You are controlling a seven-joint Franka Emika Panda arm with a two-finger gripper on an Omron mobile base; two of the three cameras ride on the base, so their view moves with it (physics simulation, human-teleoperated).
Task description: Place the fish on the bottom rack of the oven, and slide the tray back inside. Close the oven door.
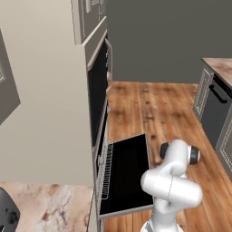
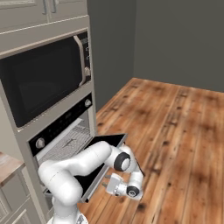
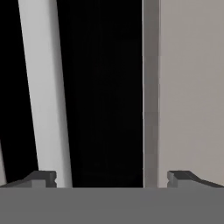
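Observation:
The oven (image 2: 61, 127) sits in beige cabinetry, and its black glass oven door (image 1: 127, 172) hangs open and flat. The bottom rack (image 2: 70, 142), a silver wire grid, lies in the cavity mouth, also seen as the rack (image 1: 105, 170) along the door's hinge side. My gripper (image 2: 106, 183) is low, just below the door's front edge, and open with nothing between its fingers. In the hand view the gripper (image 3: 113, 179) faces the door's black panel (image 3: 105, 87) and its silver bar handle (image 3: 43, 87). The fish is out of view.
A black-fronted microwave (image 2: 43, 83) is built in above the oven. Open wooden floor (image 2: 175, 131) stretches right of the door. Grey cabinets with a dark appliance (image 1: 213, 104) stand at the far right. A marble counter (image 1: 45, 206) lies at the lower left.

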